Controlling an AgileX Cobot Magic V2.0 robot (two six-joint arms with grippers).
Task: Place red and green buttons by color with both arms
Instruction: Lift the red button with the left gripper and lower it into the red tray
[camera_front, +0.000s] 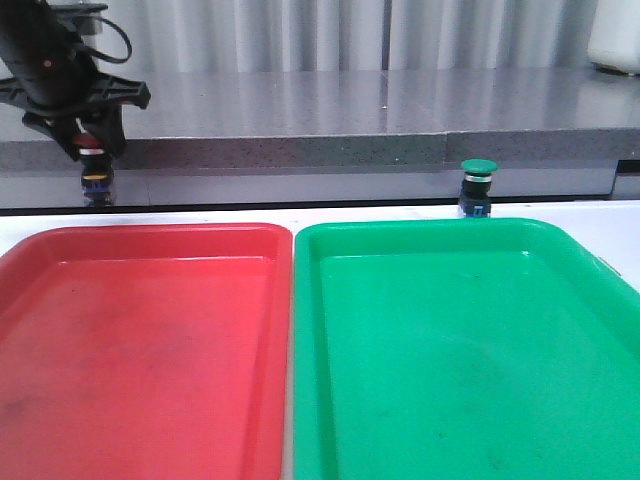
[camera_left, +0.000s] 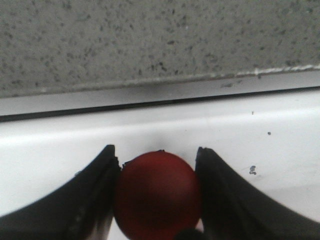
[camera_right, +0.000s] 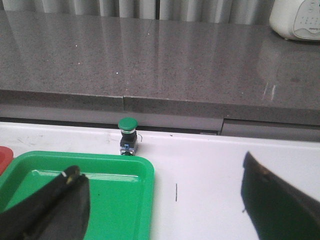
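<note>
Buttons: two counted, one red (camera_front: 92, 152), one green (camera_front: 478, 170). Trays: two, one red tray (camera_front: 140, 350) on the left, one green tray (camera_front: 470, 350) on the right, side by side at the near edge of the white counter (camera_front: 610, 225), rims almost touching.

Left hand (camera_front: 90, 135) is at the far left, beyond the far rim of the red tray, fingers (camera_left: 95, 200) pointing down. Wrist view shows both black fingers pressed against the sides of the red button's dark cap: clamped on it. Front view cannot settle whether the button's base sits on the counter or hangs just above.

Green button stands upright on the counter, just beyond the far rim of the green tray, right of its middle, free of any hand. Silver collar, dark body, bluish base visible.

Right hand (camera_right: 160, 200) seen only in its own wrist view: fingers spread wide apart, holding nothing, over the green tray's right side and bare counter, well short of the green button.
</note>
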